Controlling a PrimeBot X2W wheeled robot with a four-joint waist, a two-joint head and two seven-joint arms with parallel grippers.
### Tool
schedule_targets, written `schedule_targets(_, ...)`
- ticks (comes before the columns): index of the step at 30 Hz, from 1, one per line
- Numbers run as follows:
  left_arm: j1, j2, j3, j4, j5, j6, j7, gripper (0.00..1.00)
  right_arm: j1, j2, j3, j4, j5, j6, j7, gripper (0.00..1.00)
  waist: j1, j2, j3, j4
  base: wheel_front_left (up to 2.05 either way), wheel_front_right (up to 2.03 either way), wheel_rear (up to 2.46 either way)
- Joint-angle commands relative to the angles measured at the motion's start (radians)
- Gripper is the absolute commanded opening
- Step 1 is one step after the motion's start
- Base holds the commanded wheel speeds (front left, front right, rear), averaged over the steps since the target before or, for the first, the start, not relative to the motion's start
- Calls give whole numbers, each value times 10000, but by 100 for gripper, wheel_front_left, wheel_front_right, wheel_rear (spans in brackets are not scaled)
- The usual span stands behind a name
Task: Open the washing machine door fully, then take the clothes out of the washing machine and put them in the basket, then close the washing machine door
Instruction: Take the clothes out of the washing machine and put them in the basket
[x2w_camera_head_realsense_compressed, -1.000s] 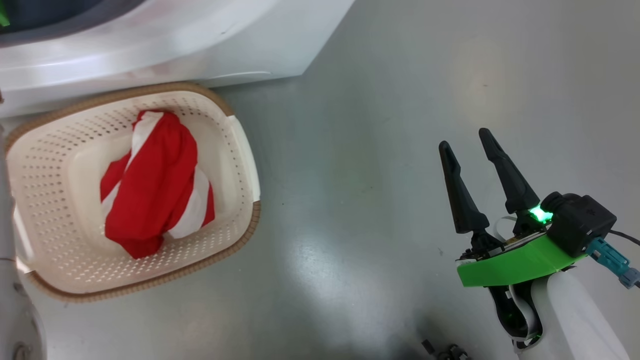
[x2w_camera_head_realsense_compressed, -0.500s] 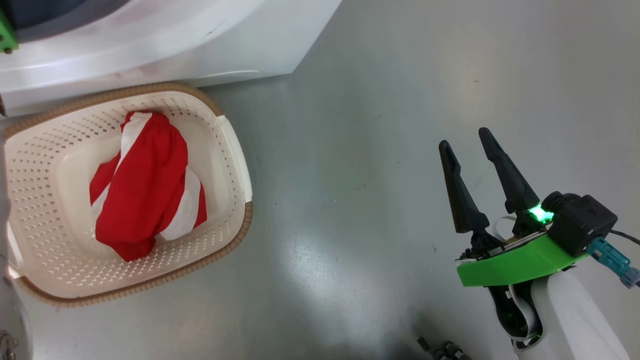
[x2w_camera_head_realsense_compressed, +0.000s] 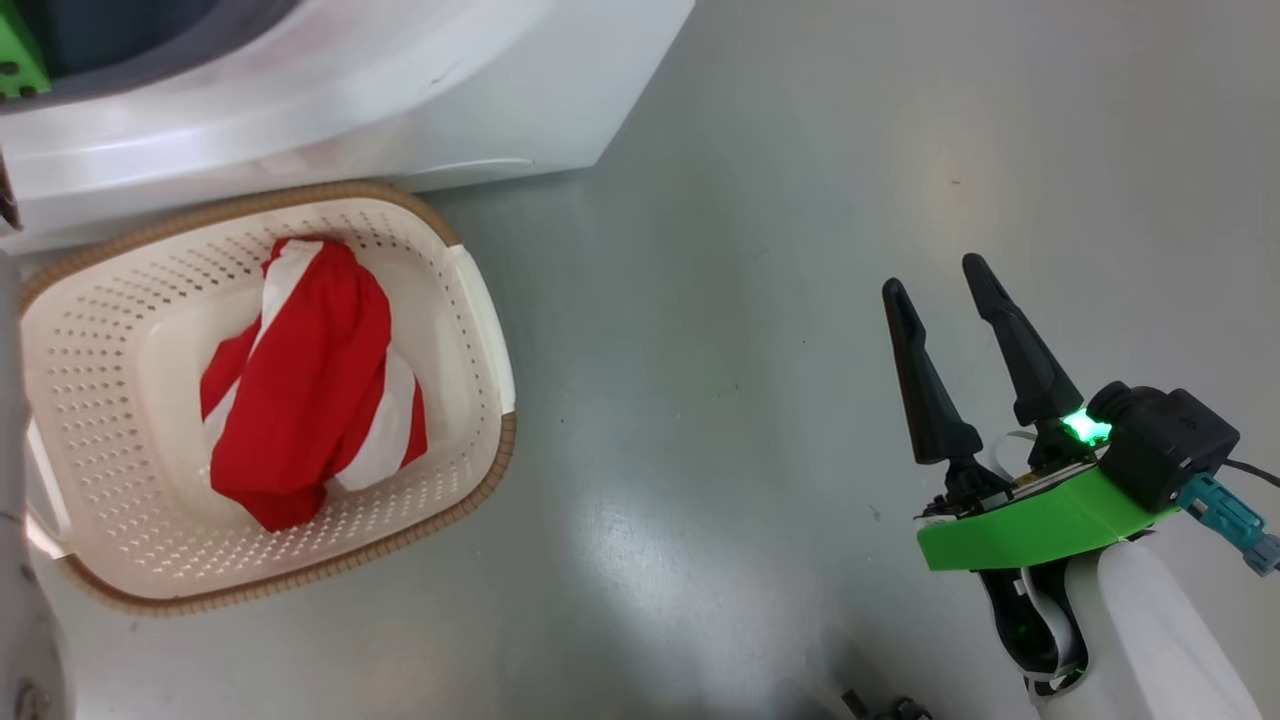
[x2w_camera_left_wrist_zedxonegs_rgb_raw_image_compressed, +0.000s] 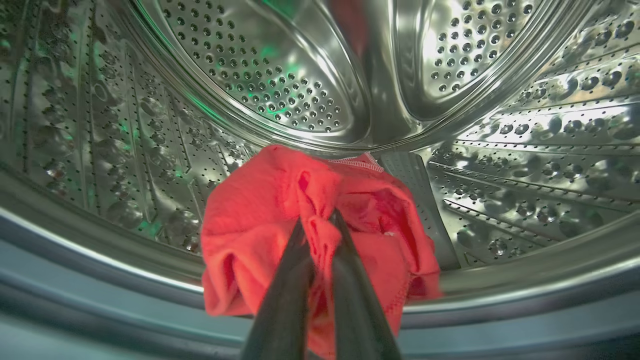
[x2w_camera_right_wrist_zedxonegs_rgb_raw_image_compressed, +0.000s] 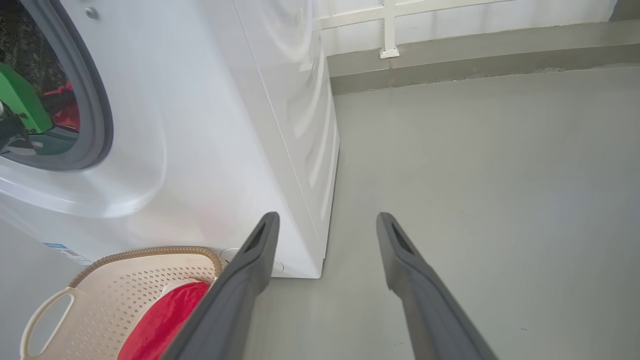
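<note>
**A:** How far has the task been carried?

**B:** One red-and-white bundle of the clothes is already laid in the basket, at the left of the head view. The basket is set just below the washing machine, which is seen in the upper left. The drum's mouth is seen uncovered, so the opening step is judged done.

**A:** What is left?

**B:** A second red piece is seen low in the steel drum, at the lower middle of the left wrist view. It has yet to be carried to the basket, and after that the washing machine door must be shut.

**A:** How are the arms posed?

**B:** The left gripper is reached into the drum, its jaws clamped together on a fold of that red piece. The right gripper is held at the lower right of the head view, above the floor and well apart from the basket. Its jaws are spread wide, with nothing between them.
</note>
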Motion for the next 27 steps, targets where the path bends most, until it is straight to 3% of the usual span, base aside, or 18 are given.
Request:
schedule_targets(1, 339, 453, 60, -400, -65, -54, -49, 0, 47, 16, 121, -206, 78, 0, -65, 100, -1, 0, -107, 67, 0, 0, 0)
schedule_targets(16, 3659, -552, 910, -4946, -904, -614, -49, 0, 555, -9, -145, -131, -218, 0, -65, 100, -1, 0, -1126, 696, 0, 0, 0)
schedule_targets(27, 6063, -1563, 1317, -8140, -587, -1217, -49, 0, 898, -132, -250, -113, -284, 0, -65, 100, -1, 0, -1640, 1027, 0, 0, 0)
